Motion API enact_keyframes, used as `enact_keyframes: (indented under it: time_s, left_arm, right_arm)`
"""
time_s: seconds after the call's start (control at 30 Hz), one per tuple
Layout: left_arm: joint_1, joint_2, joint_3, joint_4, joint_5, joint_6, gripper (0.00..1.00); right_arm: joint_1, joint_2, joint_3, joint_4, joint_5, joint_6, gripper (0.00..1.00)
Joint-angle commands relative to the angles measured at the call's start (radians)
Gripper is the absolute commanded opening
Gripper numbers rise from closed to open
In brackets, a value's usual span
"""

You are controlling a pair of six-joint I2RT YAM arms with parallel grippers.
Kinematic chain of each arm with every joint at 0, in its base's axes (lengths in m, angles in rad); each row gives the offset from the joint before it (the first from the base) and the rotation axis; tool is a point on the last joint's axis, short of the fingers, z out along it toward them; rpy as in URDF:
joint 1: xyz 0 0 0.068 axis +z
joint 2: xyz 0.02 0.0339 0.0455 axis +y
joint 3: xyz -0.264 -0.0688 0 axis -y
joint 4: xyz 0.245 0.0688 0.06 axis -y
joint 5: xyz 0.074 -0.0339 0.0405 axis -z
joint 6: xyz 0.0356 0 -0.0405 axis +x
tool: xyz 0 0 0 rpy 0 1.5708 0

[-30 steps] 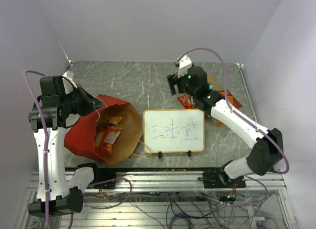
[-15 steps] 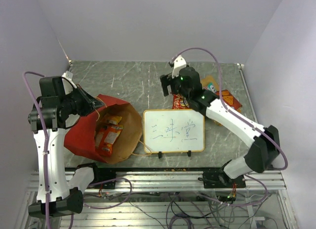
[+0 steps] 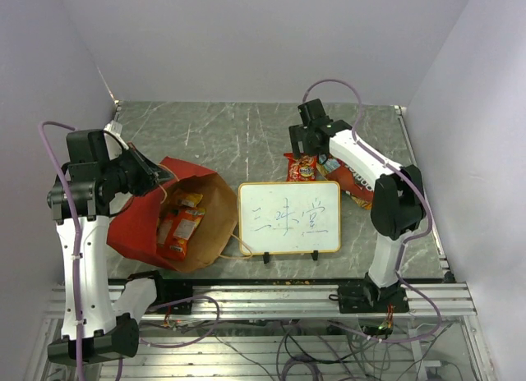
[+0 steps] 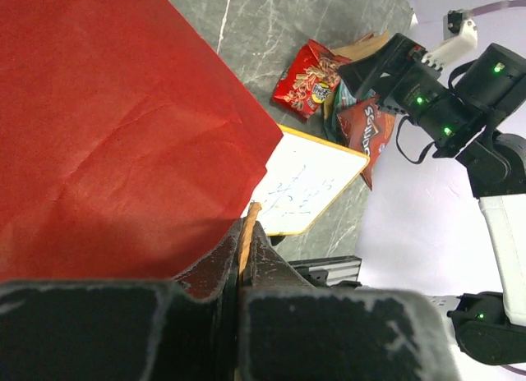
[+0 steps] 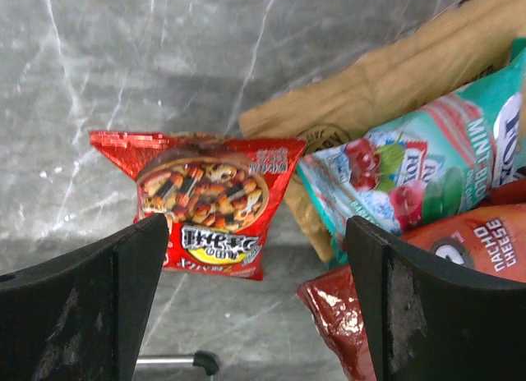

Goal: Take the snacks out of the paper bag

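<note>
1. Top camera: the paper bag lies on the left half of the bench, its mouth turned up and toward the whiteboard. The left tool sits at the bag's far rim. Inside lie an orange packet, its long axis running from far to near, and a yellow packet just beyond it. The right tool hangs over a red packet that is already out, by the whiteboard's far edge, with a pile of snacks just to its right. The packets in the bag lie well to the left of the right tool, across the whiteboard. The left arm is nearer them, but it is busy with the handle, so I judge the reach falls to the right arm, coming in along the bag's open side
2. Left wrist camera: the left tool is pressed together, pinching the bag's handle, with a brown strip showing between the jaws. The bag's red outer face fills the left part of the view and hides what is inside
3. Right wrist camera: the right tool is spread wide and holds nothing. The red packet lies flat on the bench between and beyond its fingers, untouched, long axis across the view. A teal packet lies just to its right
</note>
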Motion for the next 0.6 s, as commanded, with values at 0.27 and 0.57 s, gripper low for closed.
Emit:
enact_keyframes:
  time_s: [0.27, 0.57]
  left_arm:
    - [-0.006, 0.0, -0.017, 0.0, 0.026, 0.03, 0.07]
    - [-0.006, 0.04, 0.019, -0.023, 0.041, 0.073, 0.07]
  right_arm:
    - [0.125, 0.058, 0.082, 0.0, 0.073, -0.189, 0.89]
    - [0.268, 0.206, 0.097, 0.138, 0.306, -0.508, 0.89]
